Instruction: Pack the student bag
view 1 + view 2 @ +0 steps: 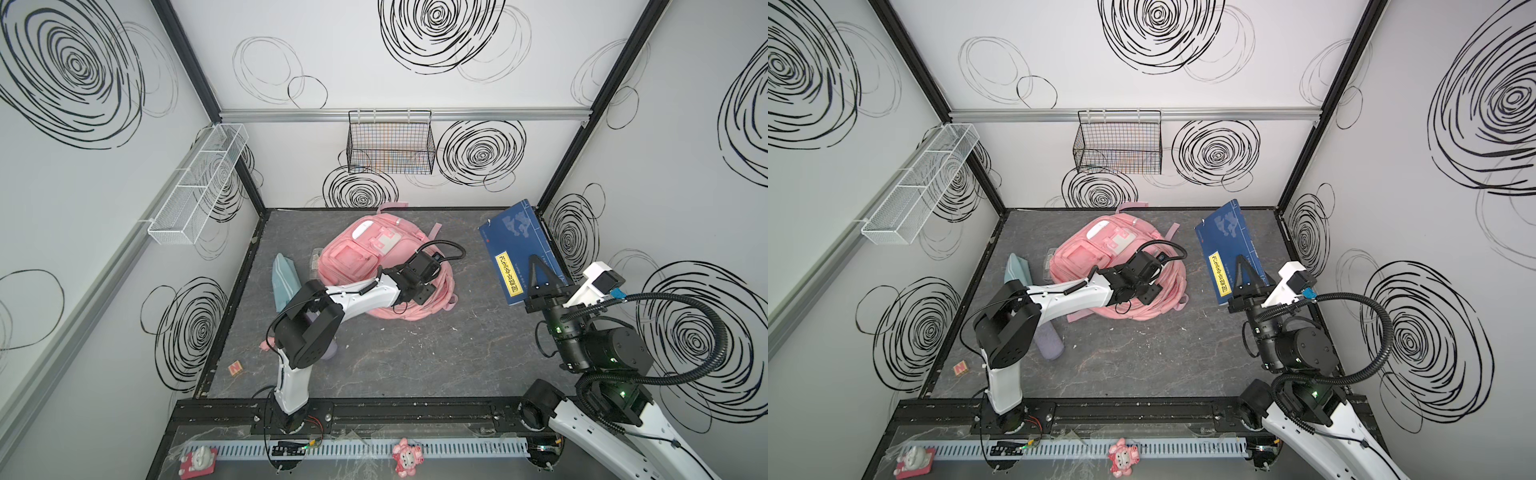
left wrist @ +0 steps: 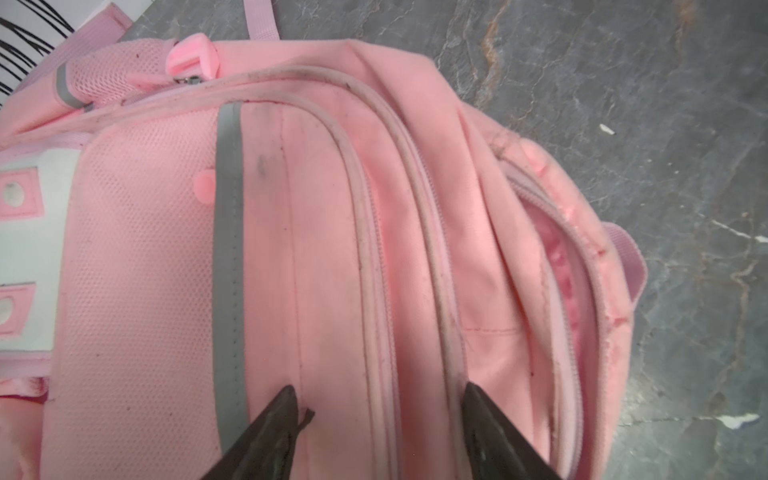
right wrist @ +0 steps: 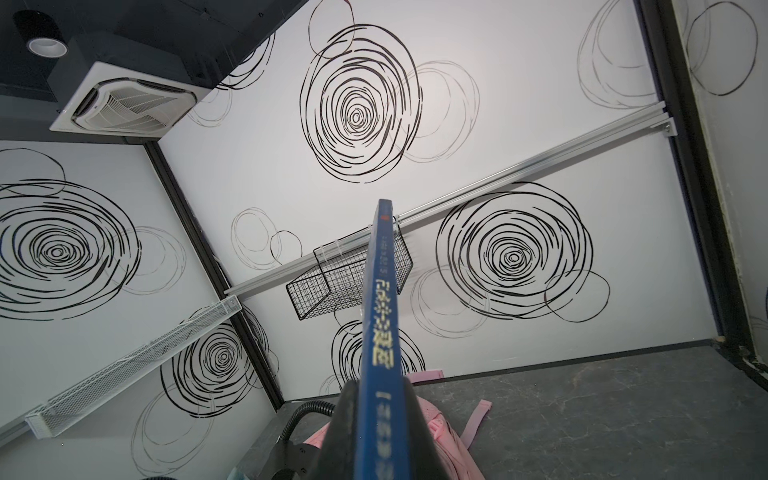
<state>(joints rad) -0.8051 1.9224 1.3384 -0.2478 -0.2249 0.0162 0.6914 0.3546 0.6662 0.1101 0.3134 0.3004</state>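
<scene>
The pink student bag (image 1: 361, 257) (image 1: 1088, 257) lies flat in the middle of the grey table, front pockets up. My left gripper (image 2: 379, 390) hovers over its right side, open. Its fingertips (image 2: 289, 392) straddle two piped zipper seams of the student bag (image 2: 316, 249). In both top views the wrist camera hides these jaws. A zipper opening (image 2: 557, 257) gapes at the bag's edge. My right gripper (image 1: 538, 272) (image 1: 1246, 272) (image 3: 380, 399) is shut on a blue book (image 1: 513, 241) (image 1: 1223, 237) (image 3: 380, 299), held raised at the table's right side.
A teal pouch (image 1: 284, 278) and a clear case (image 1: 314, 259) lie left of the bag. A purple roll (image 1: 1050, 345) sits under the left arm, with a small wooden block (image 1: 235, 368) near the left edge. A black wire basket (image 1: 390, 143) and a white mesh shelf (image 1: 195, 183) hang on the walls.
</scene>
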